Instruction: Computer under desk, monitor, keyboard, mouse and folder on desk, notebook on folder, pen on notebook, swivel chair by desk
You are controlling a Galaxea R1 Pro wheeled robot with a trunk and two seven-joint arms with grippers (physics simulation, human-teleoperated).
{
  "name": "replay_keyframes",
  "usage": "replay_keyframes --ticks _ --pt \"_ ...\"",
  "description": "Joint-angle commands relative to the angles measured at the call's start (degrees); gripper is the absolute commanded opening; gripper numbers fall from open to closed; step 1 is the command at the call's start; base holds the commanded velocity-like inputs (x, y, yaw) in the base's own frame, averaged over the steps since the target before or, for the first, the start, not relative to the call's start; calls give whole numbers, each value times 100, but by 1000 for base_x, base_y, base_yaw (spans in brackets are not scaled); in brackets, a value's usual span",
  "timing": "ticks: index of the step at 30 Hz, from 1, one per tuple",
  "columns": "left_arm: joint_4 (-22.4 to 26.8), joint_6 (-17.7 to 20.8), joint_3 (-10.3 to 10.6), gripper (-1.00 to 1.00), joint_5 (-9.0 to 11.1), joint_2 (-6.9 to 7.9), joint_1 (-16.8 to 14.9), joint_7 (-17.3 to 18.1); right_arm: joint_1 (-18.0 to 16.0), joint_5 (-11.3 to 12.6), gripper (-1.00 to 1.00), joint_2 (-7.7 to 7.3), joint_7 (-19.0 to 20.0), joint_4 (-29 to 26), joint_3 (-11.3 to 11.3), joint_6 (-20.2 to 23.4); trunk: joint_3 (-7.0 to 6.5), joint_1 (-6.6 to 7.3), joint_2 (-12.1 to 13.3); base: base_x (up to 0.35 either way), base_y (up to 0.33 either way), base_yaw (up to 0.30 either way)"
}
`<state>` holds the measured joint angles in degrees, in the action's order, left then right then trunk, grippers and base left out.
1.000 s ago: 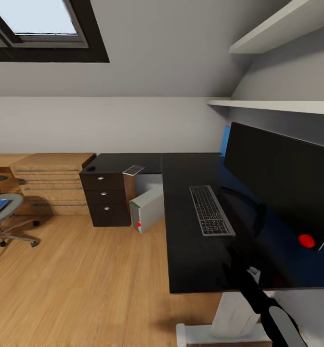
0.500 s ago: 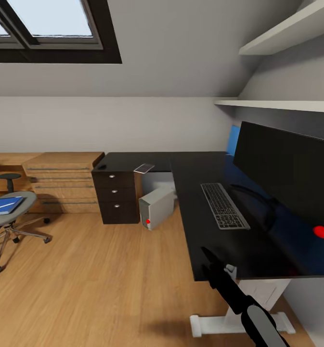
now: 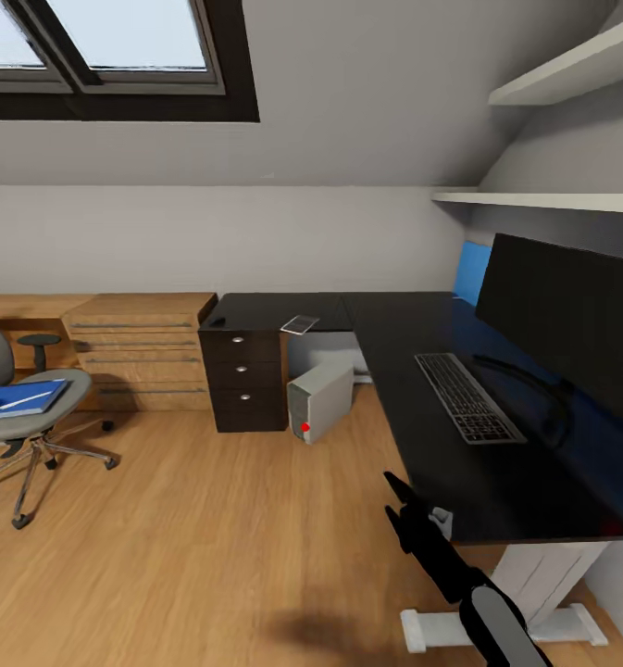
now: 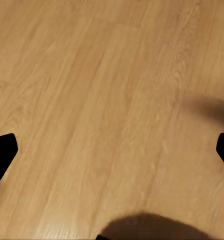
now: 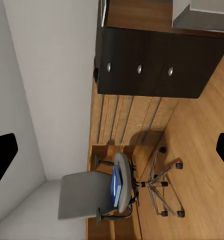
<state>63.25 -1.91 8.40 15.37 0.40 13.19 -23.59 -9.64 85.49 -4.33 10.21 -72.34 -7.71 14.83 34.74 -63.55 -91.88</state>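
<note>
The monitor (image 3: 570, 324) and keyboard (image 3: 467, 396) are already sitting on the black desk (image 3: 413, 389), at about three o'clock in the head view. The computer (image 3: 322, 400) is standing on the floor at the desk's inner corner, seemingly under its edge. The mouse (image 3: 217, 322) and notebook (image 3: 300, 324) are lying at the desk's far end, around twelve o'clock. At nine o'clock, the swivel chair (image 3: 19, 408) is carrying the folder (image 3: 19, 396) with the pen (image 3: 24, 400) on top, well apart from the desk. Most moves are looking undone. Right gripper (image 3: 396, 505) and left gripper (image 4: 112, 155) are both hanging spread and empty.
</note>
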Motion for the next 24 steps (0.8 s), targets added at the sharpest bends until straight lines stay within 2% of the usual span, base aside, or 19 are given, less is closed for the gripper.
replay_keyframes --ticks 1,2,3,4,5,6,8,9,10,11,12,13,16,24 --pt "4 -20 17 100 54 4 -1 -30 -2 44 100 7 4 -1 -8 -8 4 -2 -2 143 321 5" --pt "4 -20 16 100 54 4 -1 -30 -2 40 100 16 3 -1 -12 -30 4 -2 -2 148 319 18" --pt "4 -20 19 100 54 4 -1 -31 -2 -10 100 116 -17 0 -45 -299 2 -2 -2 201 294 178" --pt "4 -14 20 100 54 4 -1 -26 -2 -758 100 335 -288 10 -272 -649 1 -2 -2 264 234 260" --pt "4 -13 21 100 54 4 -1 -25 -2 -1205 100 447 -498 26 -349 -824 0 -2 -2 280 212 270" --pt "4 -13 21 100 54 4 -1 -24 -2 -1453 100 513 -625 37 -380 -929 0 -2 -2 287 198 273" --pt "2 -12 21 100 54 4 -1 -23 -2 -3198 100 1009 -1505 268 -471 -1642 -1 -2 -2 308 140 281" --pt "-3 -11 21 100 54 4 -1 -23 -53 -5170 100 1432 -2165 916 -497 -2134 -1 -2 -2 326 26 286" --pt "-4 -11 21 100 54 4 -1 -23 -92 -5583 100 1432 -2242 1060 -499 -2201 -1 -2 -2 327 17 286" --pt "-6 -11 21 100 54 4 -1 -23 -107 -5752 100 1432 -2272 1117 -500 -2233 -1 -2 -2 328 13 286" --pt "-37 -14 21 100 54 4 -1 -23 -142 -6102 100 1432 -2356 1228 -502 -2340 0 -2 -2 329 7 286" --pt "-114 -20 21 100 46 4 -1 -23 -176 -6457 100 1432 -2898 1459 -503 -2523 3 -2 -2 330 0 270" --pt "-120 -20 23 100 46 4 -1 -17 -201 -6482 100 1432 -2977 1505 -502 -2393 11 -2 -2 330 0 195" --pt "-120 -20 21 100 45 4 -1 -16 -213 -6479 100 1432 -2867 1484 -503 -2252 12 -2 -2 330 0 16"
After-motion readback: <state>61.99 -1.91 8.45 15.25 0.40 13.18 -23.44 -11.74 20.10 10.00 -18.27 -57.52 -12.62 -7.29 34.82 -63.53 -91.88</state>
